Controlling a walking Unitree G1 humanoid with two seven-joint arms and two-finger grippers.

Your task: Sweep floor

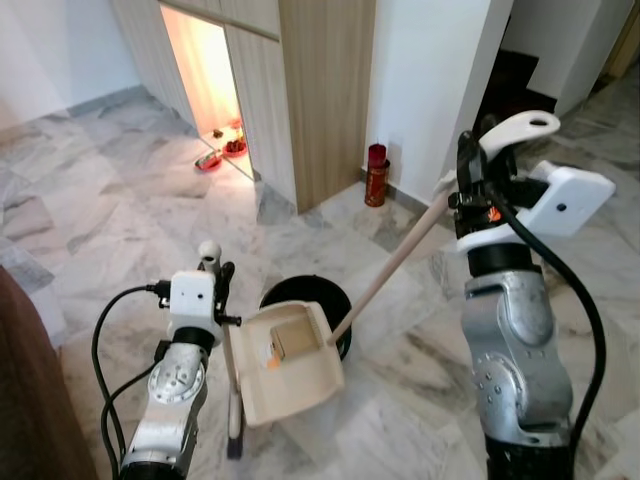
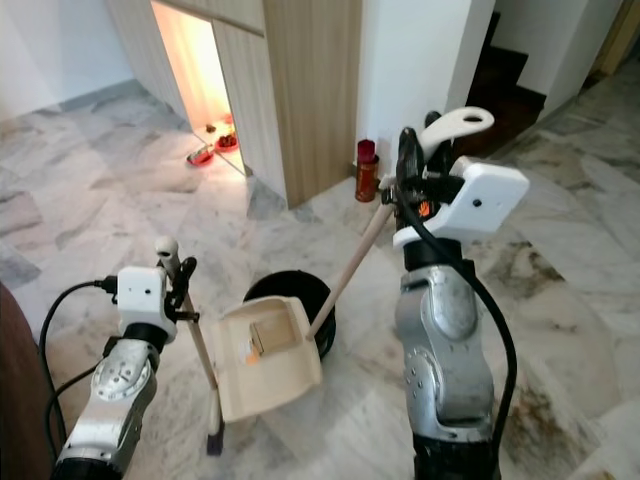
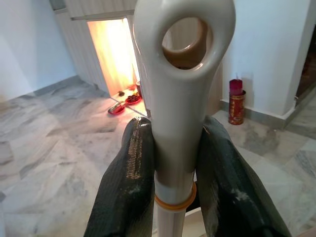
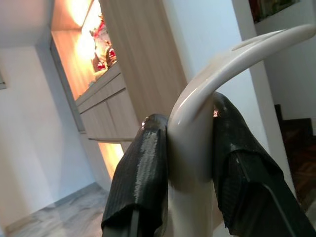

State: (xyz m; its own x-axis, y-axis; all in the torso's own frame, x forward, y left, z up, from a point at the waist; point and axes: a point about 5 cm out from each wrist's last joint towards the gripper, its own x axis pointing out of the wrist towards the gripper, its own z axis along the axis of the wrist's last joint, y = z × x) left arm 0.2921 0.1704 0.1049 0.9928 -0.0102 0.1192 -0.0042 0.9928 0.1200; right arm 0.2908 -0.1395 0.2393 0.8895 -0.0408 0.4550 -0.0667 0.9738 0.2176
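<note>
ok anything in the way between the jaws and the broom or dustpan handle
Nothing visible stands in the way. The left gripper has its jaws shut on the broom handle, and the right gripper is clamped on the dustpan handle. In both wrist views the black fingers touch the handles directly.

left tool (image 3: 173, 168) clamped (low) | right tool (image 4: 190, 163) clamped, raised
</note>
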